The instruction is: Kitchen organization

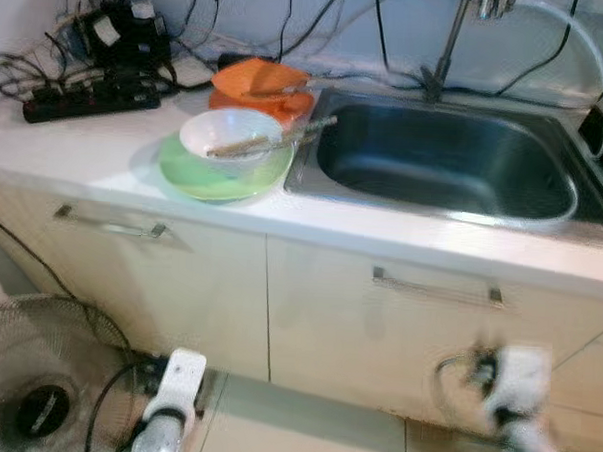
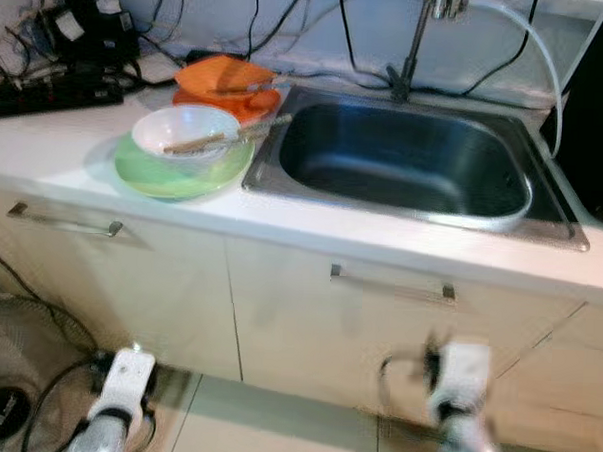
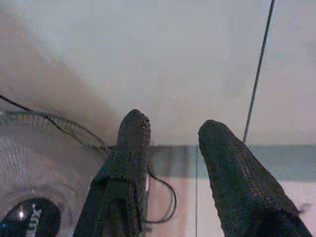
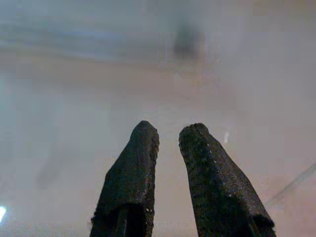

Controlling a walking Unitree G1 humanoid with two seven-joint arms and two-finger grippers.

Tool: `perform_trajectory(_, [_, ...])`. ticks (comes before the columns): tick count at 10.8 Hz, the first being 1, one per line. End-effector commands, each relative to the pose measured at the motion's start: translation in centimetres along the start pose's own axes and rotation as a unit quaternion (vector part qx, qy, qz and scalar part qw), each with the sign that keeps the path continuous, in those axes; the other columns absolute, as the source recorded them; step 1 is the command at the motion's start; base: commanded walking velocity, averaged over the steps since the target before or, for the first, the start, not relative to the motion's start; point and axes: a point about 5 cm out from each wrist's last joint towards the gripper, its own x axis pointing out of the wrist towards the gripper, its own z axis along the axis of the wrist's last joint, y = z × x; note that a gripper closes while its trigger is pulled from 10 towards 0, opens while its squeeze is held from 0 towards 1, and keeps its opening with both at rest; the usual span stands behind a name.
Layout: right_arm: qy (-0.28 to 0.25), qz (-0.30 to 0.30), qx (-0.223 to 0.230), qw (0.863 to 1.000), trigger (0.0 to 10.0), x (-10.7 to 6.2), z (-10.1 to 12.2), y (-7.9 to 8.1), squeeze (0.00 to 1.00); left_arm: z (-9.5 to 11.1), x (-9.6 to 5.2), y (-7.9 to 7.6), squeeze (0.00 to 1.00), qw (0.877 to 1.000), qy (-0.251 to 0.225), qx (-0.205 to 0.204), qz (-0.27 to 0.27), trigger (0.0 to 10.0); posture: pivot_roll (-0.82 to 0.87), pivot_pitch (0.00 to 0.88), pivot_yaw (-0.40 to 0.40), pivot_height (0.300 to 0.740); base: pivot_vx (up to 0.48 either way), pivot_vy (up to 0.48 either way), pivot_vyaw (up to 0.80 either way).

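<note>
The dishes sit in a stack on the white bench [image 1: 84,156], in the upper left of the left eye view, just beside the left rim of the steel sink [image 1: 450,157]. A white bowl [image 1: 230,135] rests on a green plate [image 1: 199,176], with what look like chopsticks [image 1: 270,137] lying across the bowl and reaching toward the sink's edge. Behind them, touching or nearly so, stands an orange dish [image 1: 258,79] with a utensil across it.

By my reading the organizing has hardly started: the stack looks untouched, the sink basin appears bare, and both arms hang low in front of the cabinet doors [image 1: 377,319], well apart from the bench.

The left gripper [image 3: 170,143] points at the cabinet front near the floor, jaws moderately parted and holding nothing; a floor fan [image 1: 35,375] shows beside it. The right gripper [image 4: 168,136] faces a blurred pale surface, jaws narrowly parted, also holding nothing.

Much is unclear. The right arm is smeared by blur in the lower right of both eye views. The tap [image 1: 450,42] is cut off at the top edge. A power strip [image 1: 92,99] and tangled cables crowd the upper left corner. Whether the bowl holds food or water cannot be told, and the orange dish's exact form is hard to make out.
</note>
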Motion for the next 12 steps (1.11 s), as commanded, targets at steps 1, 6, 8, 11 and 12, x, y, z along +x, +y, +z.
perform_trajectory(1, [-0.024, 0.007, 0.006, 1.000, 10.0, 0.1, 1.0, 0.4, 0.00, 0.1, -0.1, 0.0, 0.00, 1.000, -0.013, 0.003, 0.005, 10.0, 0.13, 0.053, 0.004, 0.740, 0.000, 0.000, 0.00])
perform_trajectory(6, [-0.094, 0.012, 0.027, 0.995, 10.0, 1.2, 5.7, 1.7, 0.00, 10.5, -1.9, 3.5, 0.00, 0.953, -0.303, -0.010, 0.014, 10.0, 0.13, 0.056, -0.002, 0.740, 0.000, 0.000, 0.00])
perform_trajectory(8, [-0.107, 0.015, 0.032, 0.994, 10.0, 1.3, 6.8, 2.0, 0.00, 12.0, -2.7, 3.9, 0.00, 0.952, -0.305, -0.009, 0.008, 10.0, 0.13, 0.052, -0.004, 0.740, 0.000, 0.000, 0.00])
perform_trajectory(11, [-0.152, 0.012, 0.035, 0.988, 10.0, 1.7, 10.2, 1.9, 0.00, 15.2, -3.4, 4.3, 0.00, 0.937, -0.349, 0.014, 0.002, 10.0, 0.12, 0.049, -0.005, 0.740, 0.000, 0.000, 0.00])
perform_trajectory(12, [-0.172, 0.023, 0.044, 0.984, 10.0, 2.2, 11.7, 2.5, 0.00, 16.7, -3.5, 4.4, 0.00, 0.932, -0.362, 0.018, 0.001, 10.0, 0.13, 0.043, -0.008, 0.740, 0.000, 0.000, 0.00])
